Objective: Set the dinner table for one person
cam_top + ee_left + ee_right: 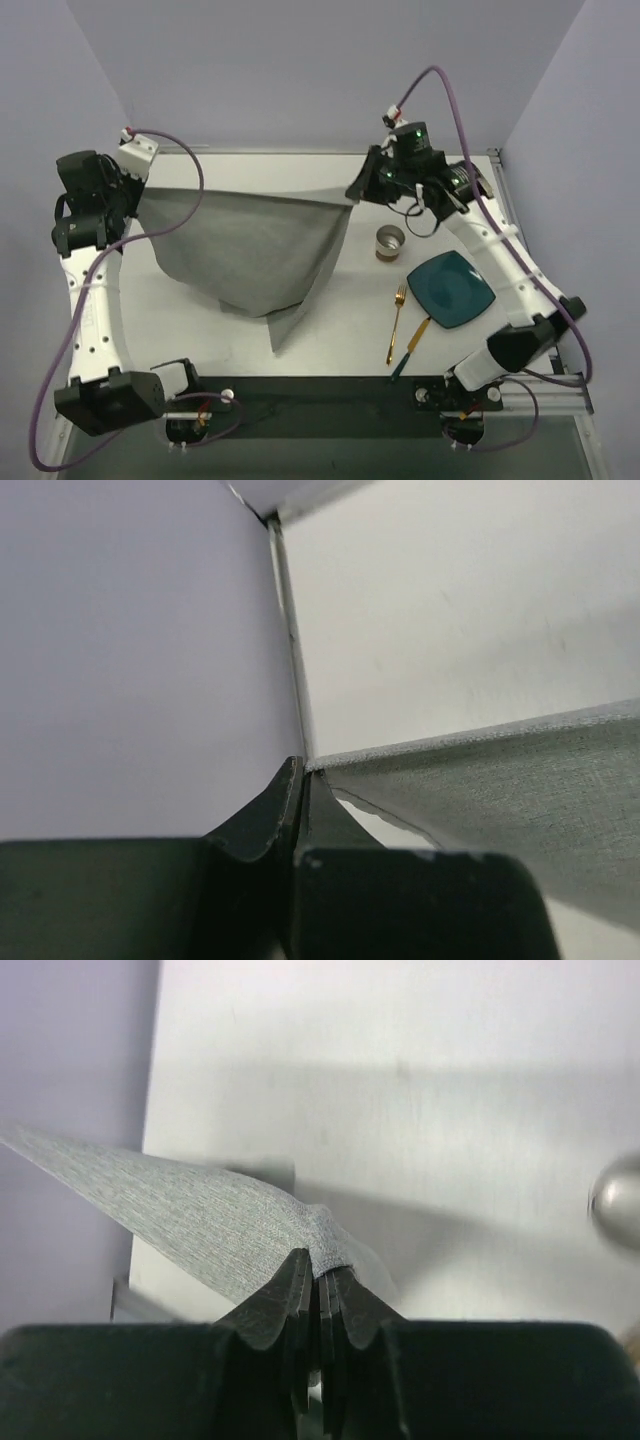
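Clamping grey cloth (250,250) corners: left end effector (303,775), right end effector (318,1270), both closed, above dinner table (330,335).

This is a robotics lab cell, not anyone's dining room. Plain lavender wall panels (300,70) box in a white tabletop (340,340) with a thin metal rim. The left arm (95,320) and the right arm (500,250) are bolted to a black rail (320,395) at its near edge, purple cables (436,69) looping loose off them. A teal plate (452,290), gold fork (397,322) and small metal cup (390,241) are among the few homely things.
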Controlling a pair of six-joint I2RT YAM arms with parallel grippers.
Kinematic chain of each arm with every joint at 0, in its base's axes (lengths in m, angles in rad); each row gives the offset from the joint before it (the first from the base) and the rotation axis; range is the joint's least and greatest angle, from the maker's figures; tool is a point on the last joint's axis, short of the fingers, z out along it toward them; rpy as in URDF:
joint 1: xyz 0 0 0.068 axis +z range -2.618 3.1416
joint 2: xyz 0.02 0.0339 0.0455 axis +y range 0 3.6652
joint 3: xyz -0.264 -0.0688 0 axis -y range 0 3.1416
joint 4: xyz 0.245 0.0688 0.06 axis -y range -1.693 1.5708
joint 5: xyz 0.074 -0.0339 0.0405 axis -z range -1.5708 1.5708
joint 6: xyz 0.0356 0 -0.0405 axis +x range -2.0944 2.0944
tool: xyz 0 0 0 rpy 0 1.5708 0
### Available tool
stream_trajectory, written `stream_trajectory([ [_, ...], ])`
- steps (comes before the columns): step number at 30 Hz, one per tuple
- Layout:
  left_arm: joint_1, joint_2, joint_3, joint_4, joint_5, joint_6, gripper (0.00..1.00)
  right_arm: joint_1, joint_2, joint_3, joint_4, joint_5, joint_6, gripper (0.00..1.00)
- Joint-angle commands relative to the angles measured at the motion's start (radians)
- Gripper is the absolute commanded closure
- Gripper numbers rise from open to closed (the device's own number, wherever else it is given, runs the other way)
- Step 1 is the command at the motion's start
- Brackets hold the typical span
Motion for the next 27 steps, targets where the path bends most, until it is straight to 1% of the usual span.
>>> stream_trajectory([
  [1,-0.057,0.206,0.220,0.597,-0.088,-0.106,1.00,-0.131,0.267,0.402,0.210,0.005,-0.196,1.00],
  [2,-0.062,0.241,0.260,0.649,-0.118,-0.112,1.00,-0.142,0.340,0.451,0.309,0.019,-0.202,1.00],
  [3,-0.068,0.304,0.311,0.764,-0.192,-0.112,1.00,-0.149,0.362,0.468,0.380,0.037,-0.195,1.00],
  [4,-0.070,0.336,0.342,0.848,-0.227,-0.098,1.00,-0.174,0.377,0.439,0.463,0.057,-0.163,1.00],
  [5,-0.071,0.369,0.378,0.899,-0.250,-0.089,1.00,-0.189,0.396,0.413,0.669,0.054,-0.050,1.00],
  [6,-0.071,0.434,0.417,0.946,-0.262,-0.081,1.00,-0.204,0.407,0.387,0.791,0.006,0.010,1.00],
  [7,-0.071,0.467,0.516,0.952,-0.259,-0.072,1.00,-0.227,0.448,0.388,0.895,-0.017,0.069,1.00],
  [8,-0.071,0.514,0.558,0.963,-0.253,-0.071,1.00,-0.231,0.478,0.429,1.009,-0.033,0.106,1.00],
  [9,-0.070,0.528,0.595,0.975,-0.244,-0.072,1.00,-0.231,0.511,0.503,1.005,-0.054,0.094,1.00],
  [10,-0.071,0.542,0.636,0.987,-0.235,-0.078,1.00,-0.225,0.581,0.581,0.944,-0.058,0.080,1.00],
  [11,-0.068,0.562,0.658,0.998,-0.221,-0.081,1.00,-0.221,0.610,0.723,0.921,-0.065,0.050,1.00],
  [12,-0.065,0.570,0.678,0.994,-0.190,-0.084,1.00,-0.221,0.632,0.761,0.913,-0.090,0.037,1.00],
  [13,-0.062,0.579,0.694,0.989,-0.176,-0.089,1.00,-0.223,0.637,0.769,0.931,-0.099,0.028,1.00],
  [15,-0.042,0.585,0.684,0.969,-0.150,-0.110,1.00,-0.226,0.609,0.694,0.945,-0.087,0.010,1.00],
  [16,-0.036,0.582,0.646,0.955,-0.138,-0.112,1.00,-0.228,0.570,0.644,0.954,-0.087,0.002,1.00],
  [17,-0.022,0.565,0.617,0.931,-0.102,-0.112,1.00,-0.231,0.546,0.555,0.954,-0.094,-0.009,1.00],
  [19,-0.001,0.533,0.532,0.896,-0.039,-0.081,1.00,-0.226,0.493,0.452,0.921,-0.172,-0.037,1.00],
  [20,0.008,0.492,0.439,0.857,0.032,-0.060,1.00,-0.218,0.473,0.334,0.909,-0.208,-0.037,1.00],
  [22,0.048,0.444,0.348,0.799,0.110,0.030,1.00,-0.199,0.401,0.205,0.881,-0.248,-0.059,1.00],
  [23,0.062,0.397,0.248,0.715,0.183,0.069,1.00,-0.183,0.378,0.133,0.870,-0.251,-0.081,1.00],
  [24,0.083,0.372,0.198,0.678,0.216,0.157,1.00,-0.150,0.358,0.026,0.855,-0.252,-0.099,1.00],
  [25,0.094,0.348,0.137,0.640,0.242,0.205,1.00,-0.130,0.333,-0.028,0.803,-0.262,-0.134,1.00],
  [26,0.099,0.303,0.038,0.553,0.273,0.259,1.00,-0.114,0.325,-0.067,0.774,-0.265,-0.147,1.00],
  [27,0.102,0.282,-0.024,0.517,0.278,0.344,1.00,-0.079,0.313,-0.145,0.719,-0.269,-0.156,1.00],
])
